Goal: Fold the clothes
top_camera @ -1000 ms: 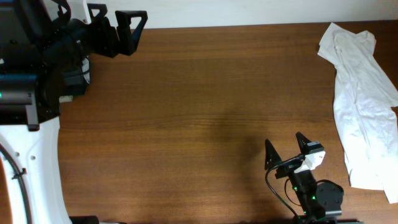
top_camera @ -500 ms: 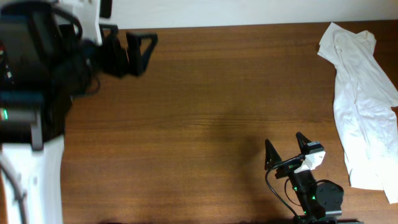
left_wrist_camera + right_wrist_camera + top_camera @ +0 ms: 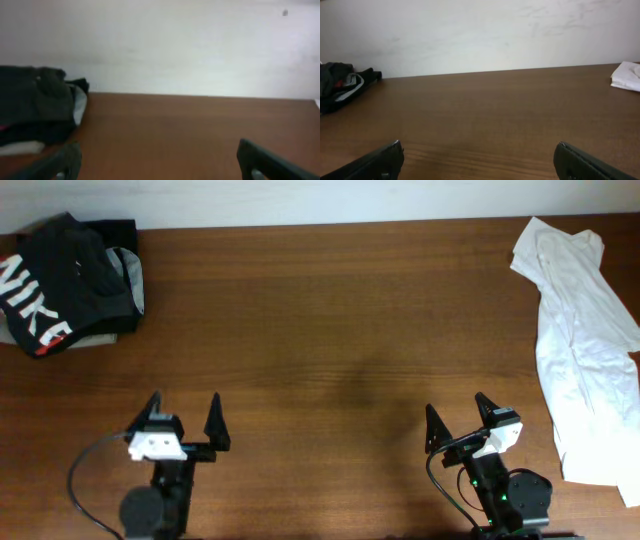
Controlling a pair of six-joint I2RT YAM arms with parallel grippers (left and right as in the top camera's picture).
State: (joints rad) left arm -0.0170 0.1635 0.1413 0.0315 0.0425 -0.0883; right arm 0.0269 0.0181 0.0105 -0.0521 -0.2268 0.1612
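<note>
Since the earlier frame the left arm has gone from the far left corner, and the left gripper (image 3: 186,408) sits at the near edge, fingers apart and empty; the right gripper (image 3: 455,406) has not moved, fingers also apart. The dark NIKE T-shirt (image 3: 62,275) lies bunched in the far left corner of the worktop (image 3: 320,320), maybe over a grey cloth (image 3: 130,285), well apart from both grippers. The white shirt (image 3: 575,330) lies along the right edge.

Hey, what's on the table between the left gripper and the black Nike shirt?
Only bare wooden table; the overhead view shows nothing from the left gripper up to the black Nike shirt in the far left corner.
</note>
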